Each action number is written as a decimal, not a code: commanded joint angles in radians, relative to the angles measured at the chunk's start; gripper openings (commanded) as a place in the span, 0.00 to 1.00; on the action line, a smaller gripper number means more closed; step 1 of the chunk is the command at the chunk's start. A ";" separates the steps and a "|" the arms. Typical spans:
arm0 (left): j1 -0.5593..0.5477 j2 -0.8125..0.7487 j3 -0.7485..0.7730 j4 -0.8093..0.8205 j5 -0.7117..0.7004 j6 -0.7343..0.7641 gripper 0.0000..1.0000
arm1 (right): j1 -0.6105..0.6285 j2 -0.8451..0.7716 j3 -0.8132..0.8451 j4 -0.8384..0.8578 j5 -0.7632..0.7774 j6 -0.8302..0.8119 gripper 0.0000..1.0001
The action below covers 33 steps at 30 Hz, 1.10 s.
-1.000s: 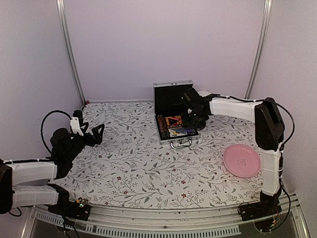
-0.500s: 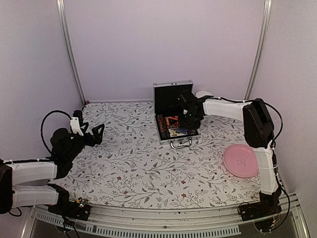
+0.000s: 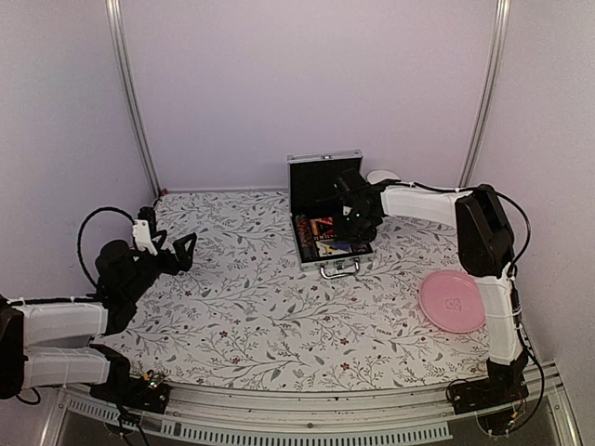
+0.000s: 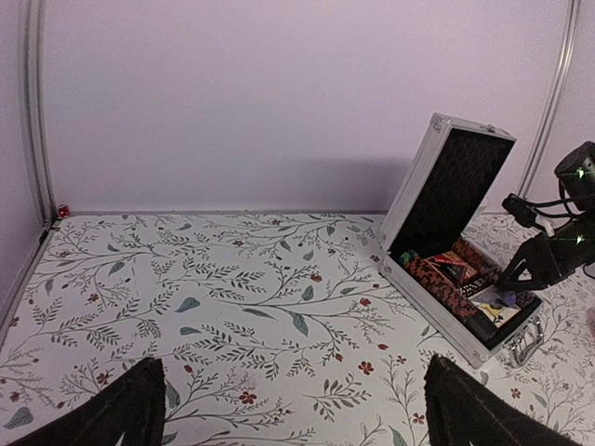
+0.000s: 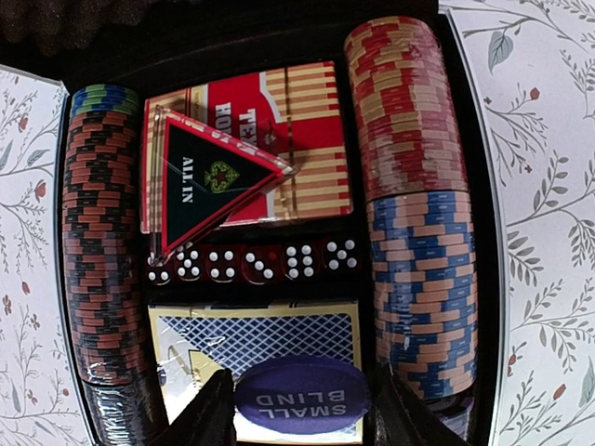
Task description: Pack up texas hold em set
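Observation:
The silver case [image 3: 337, 261] lies open at the back of the table, its black-lined lid [image 4: 453, 181] upright. Inside are chip stacks at the left [image 5: 102, 232] and right [image 5: 423, 288], a red card deck [image 5: 307, 139] under the black triangle [image 5: 206, 181], a row of dice [image 5: 251, 262] and a blue deck [image 5: 260, 339]. My right gripper [image 5: 305, 415] is down in the case, part open around the blue disc [image 5: 300, 401], which reads SMALL BLIND and sits over the blue deck. My left gripper [image 4: 293, 409] hangs open over the cloth at the far left, holding nothing.
A pink plate [image 3: 453, 301] lies at the right, near the right arm's base. A white bowl [image 3: 381, 176] peeks out behind the right forearm next to the case lid. Flowered cloth [image 3: 260, 307] covers the table, with walls close on three sides.
The right arm has folded in and shifted slightly left over the case, then held still. The left arm has not moved.

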 commanded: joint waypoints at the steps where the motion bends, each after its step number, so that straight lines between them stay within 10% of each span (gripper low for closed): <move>1: 0.012 0.010 0.005 0.012 0.010 0.000 0.97 | -0.001 0.031 0.023 0.012 -0.016 -0.011 0.51; 16: 0.011 0.012 0.005 0.013 0.000 0.002 0.97 | -0.001 -0.073 -0.007 0.030 0.002 -0.040 0.63; 33: 0.012 0.025 0.009 0.011 -0.015 -0.005 0.97 | 0.030 -0.757 -0.718 0.136 0.023 0.021 0.77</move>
